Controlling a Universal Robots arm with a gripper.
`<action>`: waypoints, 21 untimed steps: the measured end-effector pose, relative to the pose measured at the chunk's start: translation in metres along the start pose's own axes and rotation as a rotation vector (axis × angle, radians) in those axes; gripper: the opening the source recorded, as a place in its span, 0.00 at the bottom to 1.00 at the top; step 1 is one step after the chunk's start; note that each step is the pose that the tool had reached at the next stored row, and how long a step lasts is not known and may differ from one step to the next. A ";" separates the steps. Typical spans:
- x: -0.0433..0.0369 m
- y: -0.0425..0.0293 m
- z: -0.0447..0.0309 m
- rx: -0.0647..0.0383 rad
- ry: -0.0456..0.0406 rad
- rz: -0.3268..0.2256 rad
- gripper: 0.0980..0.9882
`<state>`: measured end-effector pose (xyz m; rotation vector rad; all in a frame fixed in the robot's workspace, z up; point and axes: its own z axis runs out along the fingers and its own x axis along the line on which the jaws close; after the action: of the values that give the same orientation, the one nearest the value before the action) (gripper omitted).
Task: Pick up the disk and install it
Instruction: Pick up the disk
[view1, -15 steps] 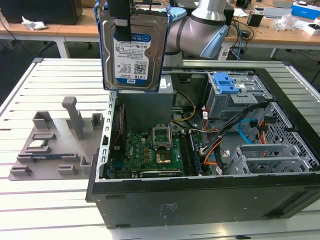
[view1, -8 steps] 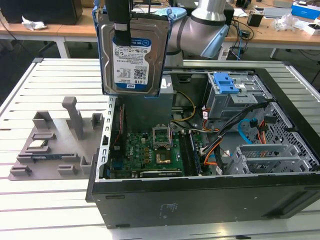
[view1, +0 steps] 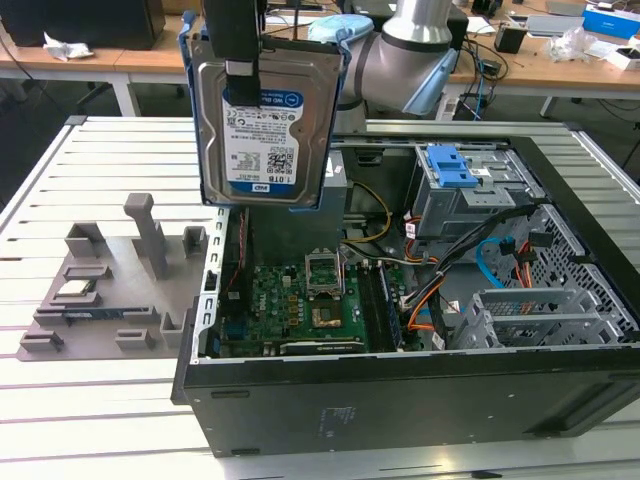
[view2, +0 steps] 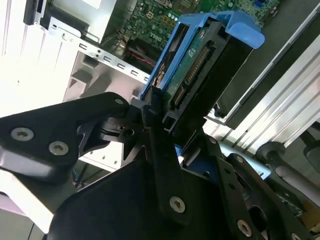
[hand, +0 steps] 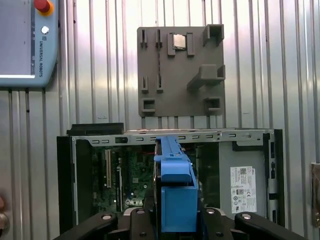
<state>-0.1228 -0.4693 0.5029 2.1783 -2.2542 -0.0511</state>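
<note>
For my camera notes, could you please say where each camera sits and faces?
Exterior view: off the arm, looking down into the computer case; arm behind.
First wrist view: on the wrist, facing down at case and fixture plate.
Second wrist view: on the wrist, looking edge-on at the disk.
Both wrist views share the end effector gripping the disk.

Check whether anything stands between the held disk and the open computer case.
Nothing visible does. The tool holds the disk in free air above the open case. Inside, cables cross near the drive cages, which might matter.
</note>
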 end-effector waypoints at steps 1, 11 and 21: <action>0.0030 -0.0001 0.0000 0.000 0.0000 0.000 0.30; 0.0288 -0.0010 0.0003 0.000 0.0000 0.000 0.30; 0.0539 -0.0019 0.0007 0.000 0.0001 0.000 0.30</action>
<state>-0.1227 -0.5232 0.5012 2.1783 -2.2542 -0.0510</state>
